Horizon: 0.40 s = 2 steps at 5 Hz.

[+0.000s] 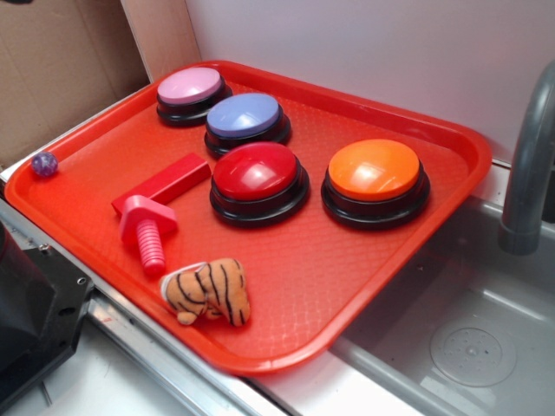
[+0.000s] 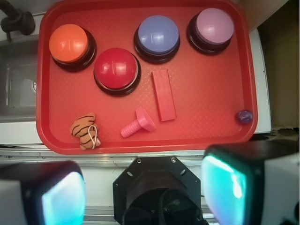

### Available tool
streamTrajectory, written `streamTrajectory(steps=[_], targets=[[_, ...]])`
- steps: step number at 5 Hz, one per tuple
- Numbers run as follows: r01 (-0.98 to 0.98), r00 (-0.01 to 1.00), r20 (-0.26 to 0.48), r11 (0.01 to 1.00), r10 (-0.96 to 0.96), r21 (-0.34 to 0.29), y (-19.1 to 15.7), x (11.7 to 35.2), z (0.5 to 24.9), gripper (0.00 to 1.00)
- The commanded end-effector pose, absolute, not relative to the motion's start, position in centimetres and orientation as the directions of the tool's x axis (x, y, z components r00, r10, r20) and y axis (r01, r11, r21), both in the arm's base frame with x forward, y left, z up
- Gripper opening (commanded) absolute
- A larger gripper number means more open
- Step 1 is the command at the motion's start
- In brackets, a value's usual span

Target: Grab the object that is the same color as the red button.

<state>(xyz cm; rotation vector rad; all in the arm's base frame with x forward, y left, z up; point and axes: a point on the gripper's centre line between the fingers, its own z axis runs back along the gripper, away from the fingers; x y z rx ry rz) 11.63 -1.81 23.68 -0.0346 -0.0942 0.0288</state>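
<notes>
Gripper [image 2: 145,187] spread wide, empty, high above tray [image 2: 206,133]; red block [image 2: 163,95] at red button's [image 2: 116,71] 4 o'clock in wrist view.

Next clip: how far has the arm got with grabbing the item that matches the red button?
Nothing looks done yet. The red block lies flat on the tray, beside the red button, close by the pink bolt. In hand: the tool is open and empty, held above the tray's near edge in the wrist view. Left: move over the block, descend, close and lift.
</notes>
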Motion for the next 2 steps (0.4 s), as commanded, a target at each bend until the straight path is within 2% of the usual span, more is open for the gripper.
streamTrajectory(steps=[1,2], targets=[[-0.027,0.995,0.094,0.999,0.030,-0.036,-1.8,11.6,23.7,1.00],[0.001,0.995,0.098,1.000,0.002,-0.026,-1.3,12.7,22.1,1.00]])
